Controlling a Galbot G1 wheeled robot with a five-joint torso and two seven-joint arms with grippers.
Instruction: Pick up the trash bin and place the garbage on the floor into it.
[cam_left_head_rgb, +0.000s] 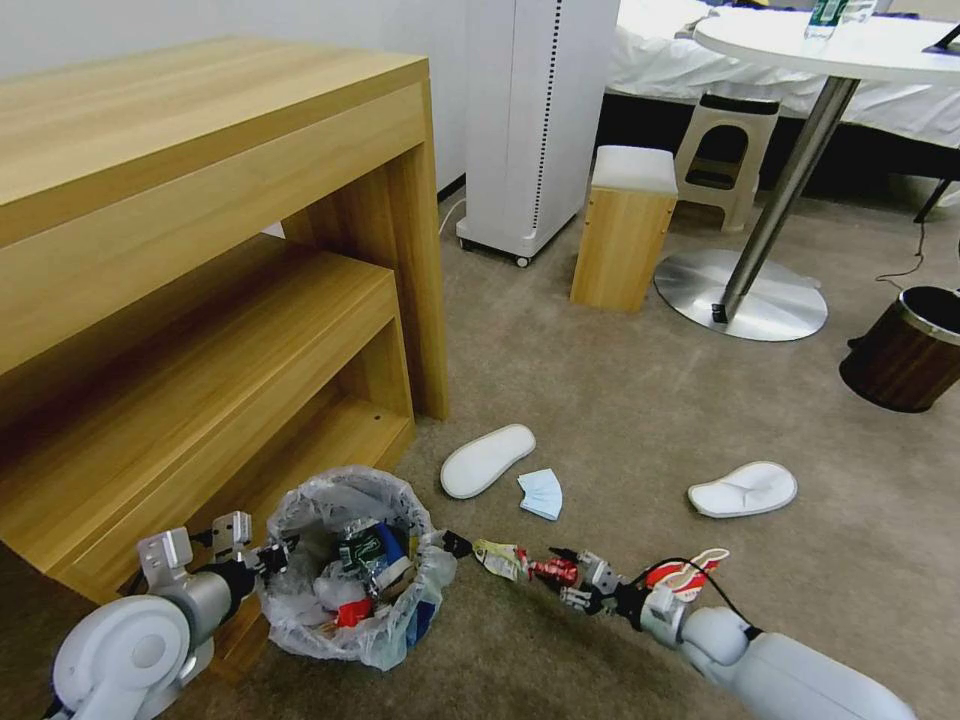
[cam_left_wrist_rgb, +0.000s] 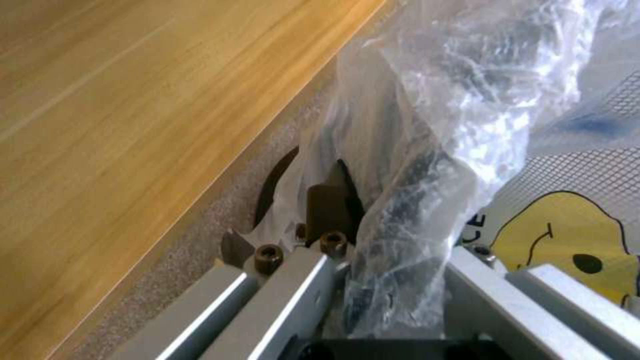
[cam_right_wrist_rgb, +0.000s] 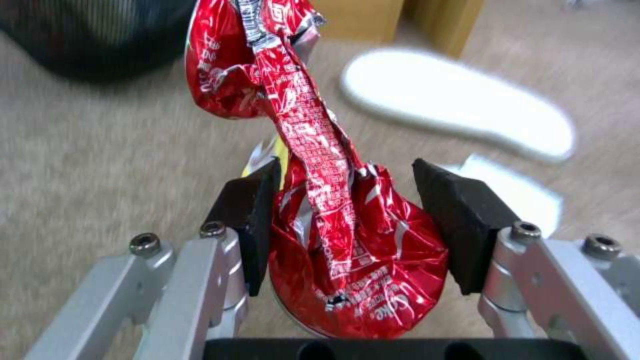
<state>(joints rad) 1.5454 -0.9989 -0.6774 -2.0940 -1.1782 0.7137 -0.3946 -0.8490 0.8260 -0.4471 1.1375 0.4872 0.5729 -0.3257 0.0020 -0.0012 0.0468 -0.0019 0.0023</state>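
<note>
Left hand (cam_left_head_rgb: 262, 556) pinched trash bin (cam_left_head_rgb: 352, 566) rim, near left, on carpet. Right hand (cam_left_head_rgb: 566, 582) clamped red wrapper (cam_right_wrist_rgb: 333, 210) just right of bin. Step: carrying wrapper; next, release over bin.

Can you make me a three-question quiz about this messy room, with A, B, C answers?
1. Where is the light-blue paper face mask? A on the wooden desk; B on the beige carpet beside a slipper; C in the bin.
2. How many flat white slippers lie on the carpet? A one; B two; C four.
3. What is the right gripper doing? A hanging empty; B holding a crumpled red foil wrapper; C holding a cup.
Answers: B, the mask lies on the carpet next to a slipper. B, one slipper lies by the mask, another farther right. B, the wrapper sits between its pads.
The left gripper grips the bag-lined trash bin at its rim.
</note>
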